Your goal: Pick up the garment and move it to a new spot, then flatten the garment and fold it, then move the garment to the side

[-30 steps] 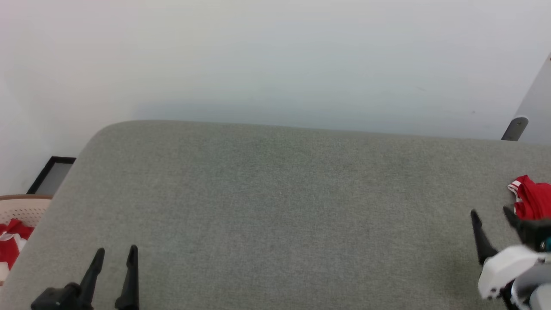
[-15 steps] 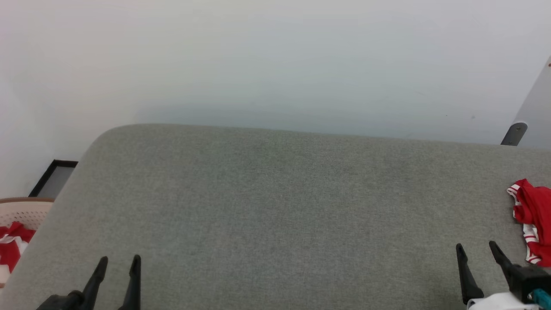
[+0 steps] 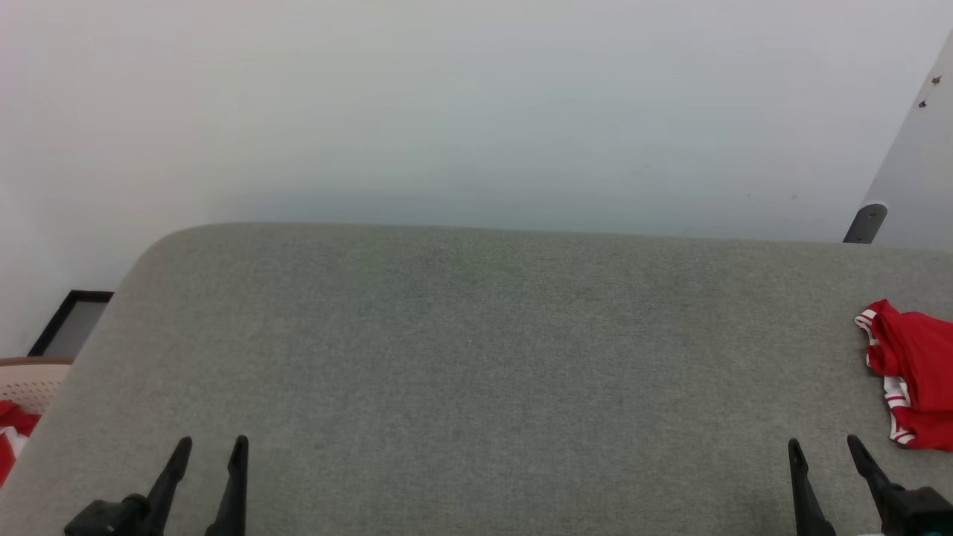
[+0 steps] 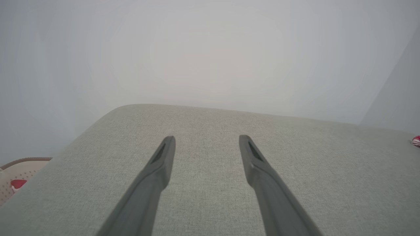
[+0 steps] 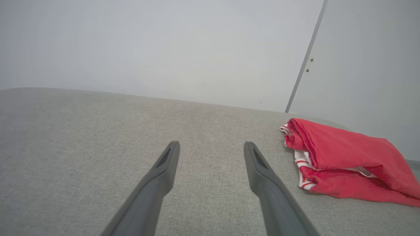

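Observation:
The garment (image 3: 912, 372) is a red top with red-and-white striped trim, lying folded into a flat bundle at the far right of the grey padded table (image 3: 476, 357). In the right wrist view the garment (image 5: 341, 160) lies right of my fingers, apart from them. My right gripper (image 3: 823, 448) stands open near the front right edge, just left of the garment, with nothing between its fingers. At the front left my left gripper (image 3: 211, 445) is open and empty too. In the left wrist view a scrap of the garment (image 4: 416, 141) peeks in at the right edge.
A beige woven basket (image 3: 30, 376) with red-and-white cloth (image 3: 9, 432) stands off the table's left end. Beside the basket a dark-framed panel (image 3: 71, 324) lies on the floor. A pale wall runs behind the table, and a grey panel (image 3: 904, 171) leans at the right.
My right gripper has drawn back from the garment towards the front edge, leaving the garment lying on the table. The head camera has shifted a little. The left gripper has barely moved.

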{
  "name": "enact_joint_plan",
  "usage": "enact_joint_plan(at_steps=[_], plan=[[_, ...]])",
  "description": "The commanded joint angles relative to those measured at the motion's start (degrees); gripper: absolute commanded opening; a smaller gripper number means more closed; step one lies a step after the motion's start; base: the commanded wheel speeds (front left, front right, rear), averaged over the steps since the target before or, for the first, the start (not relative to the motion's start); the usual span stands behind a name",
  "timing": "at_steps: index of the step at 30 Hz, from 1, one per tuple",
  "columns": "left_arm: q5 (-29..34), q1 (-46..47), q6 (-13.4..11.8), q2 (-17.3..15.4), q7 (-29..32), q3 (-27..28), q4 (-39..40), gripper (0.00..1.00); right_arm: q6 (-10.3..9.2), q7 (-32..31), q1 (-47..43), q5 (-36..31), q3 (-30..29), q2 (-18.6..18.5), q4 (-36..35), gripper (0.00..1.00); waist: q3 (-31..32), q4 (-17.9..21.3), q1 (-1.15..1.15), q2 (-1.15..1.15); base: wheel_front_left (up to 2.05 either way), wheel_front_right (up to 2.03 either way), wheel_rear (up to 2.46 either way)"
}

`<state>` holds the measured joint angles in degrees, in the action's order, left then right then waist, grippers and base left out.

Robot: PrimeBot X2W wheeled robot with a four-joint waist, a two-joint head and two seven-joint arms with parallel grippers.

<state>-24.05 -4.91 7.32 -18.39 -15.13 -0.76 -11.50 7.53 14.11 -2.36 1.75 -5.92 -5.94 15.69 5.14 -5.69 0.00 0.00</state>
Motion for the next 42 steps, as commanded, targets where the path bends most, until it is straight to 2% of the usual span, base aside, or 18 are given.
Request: enact_joint_plan(at_steps=[1,21,22,26,42], plan=[[-0.2,0.4,0.2,-0.3,0.0,-0.1,-0.1,1.0,-0.09,0.1,-1.1,-0.3,-0.3,0.5,-0.5,1.0,0.0,0.2,0.0,0.0,0.0,0.0,0.0],[-3.4,1.8,0.2,-2.2,0.0,-2.6,-2.1,1.0,-0.08,-0.2,-3.1,-1.3,-1.1,2.0,-2.9,1.0,-0.2,0.4,0.0,0.0,0.0,0.0,0.0],[-3.2,1.4,0.0,-2.0,0.0,-2.7,-2.1,0.0,0.0,-0.1,-2.7,-0.9,-1.0,1.8,-2.6,0.0,-0.2,0.4,0.0,0.0,0.0,0.0,0.0],[-3.5,0.1,0.0,-0.3,0.1,-3.2,-3.8,0.0,0.0,-0.3,-3.1,-0.4,-1.2,2.2,-0.4,0.0,-0.2,0.4,0.0,0.0,0.0,0.0,0.0],[-17.2,2.5,0.0,3.0,4.7,-0.9,-3.5,0.0,-0.01,-4.7,-0.5,18.9,-1.1,2.3,-0.7,0.0,-0.9,1.1,0.0,0.0,0.0,0.0,0.0]])
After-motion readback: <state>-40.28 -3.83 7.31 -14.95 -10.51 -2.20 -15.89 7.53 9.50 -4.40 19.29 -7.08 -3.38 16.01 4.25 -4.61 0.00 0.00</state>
